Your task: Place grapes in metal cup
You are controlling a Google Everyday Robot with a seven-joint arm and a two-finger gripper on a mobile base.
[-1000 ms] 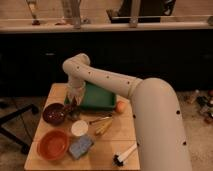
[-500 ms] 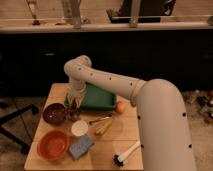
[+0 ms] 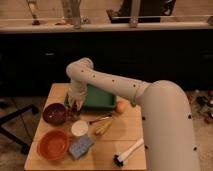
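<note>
1. Grapes [image 3: 74, 107]: I count one bunch, and all that shows is a small dark reddish clump right at the tip of the gripper [image 3: 75, 104]. It's too murky to pick out single berries. It sits at the left front corner of the green tray [image 3: 98, 98], just beside the right rim of the dark maroon bowl [image 3: 54, 114].
2. Metal cup [image 3: 76, 114]: one, I think. There's a small dull greyish shape directly under the gripper, between the maroon bowl and the white cup [image 3: 79, 128]. The arm covers most of it, so I can't tell if the grapes are over it, in it or beside it.
3. Gripper: one, pointing straight down over that spot from the white arm [image 3: 105, 85], which reaches in from the right. It's closed, but whether it's clamped on the grapes, I honestly can't tell.
4. Bowls: two. The maroon one is at mid left and an orange-red bowl [image 3: 51, 145] is at the front left corner.
5. One each of the rest:
   - the white cup, near the middle
   - a blue sponge [image 3: 81, 146], just in front of the white cup
   - a round orange fruit [image 3: 120, 107], at the tray's right front corner
   - a yellowish long thing [image 3: 104, 127], right of the white cup
   - a white-handled brush [image 3: 127, 152], at front right
6. It all sits on one light wooden table [image 3: 115, 137].
</note>
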